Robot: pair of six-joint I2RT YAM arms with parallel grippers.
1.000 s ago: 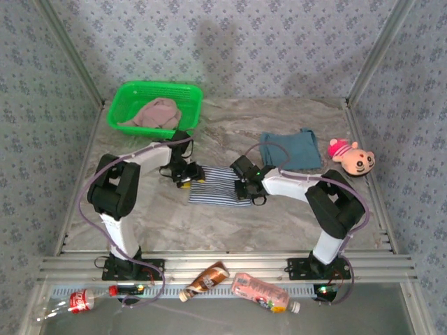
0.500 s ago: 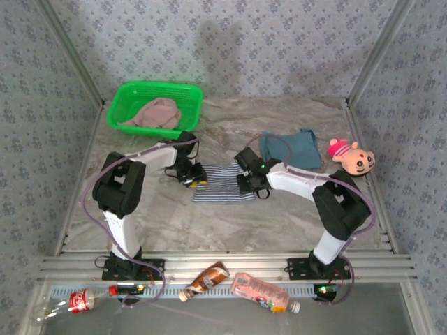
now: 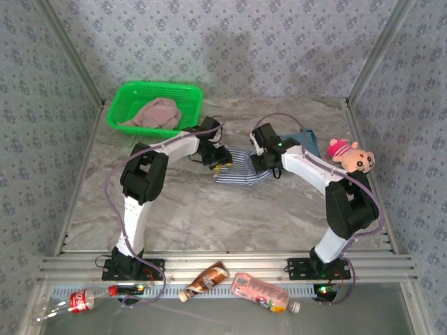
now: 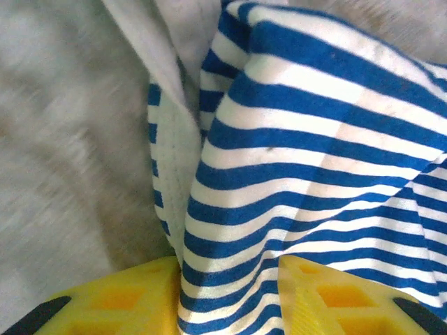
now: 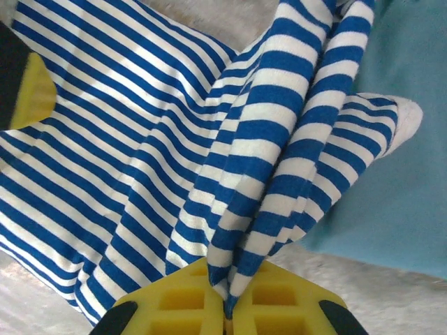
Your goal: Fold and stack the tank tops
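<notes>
Progress: midway | striped top [image 3: 241, 172] folded, held up mid-table at edge of teal top [image 3: 312, 148], far right | left gripper [image 4: 230, 279] jaws part-closed on it, right gripper [image 5: 225, 293] jaws pinched tight on it | pink top [image 3: 157, 113] bunched in basket [image 3: 126, 98], far left — still to fold.

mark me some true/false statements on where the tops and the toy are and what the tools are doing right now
1. The dusty pink fabric top lies in the green plastic basket. True.
2. The right tool is open and empty. False: it is shut on the navy-and-white striped top.
3. The pink plush toy sits in the basket. False: it sits on the marbled table, at its right side.
4. Striped fabric runs between the fingers of the left tool. True.
</notes>
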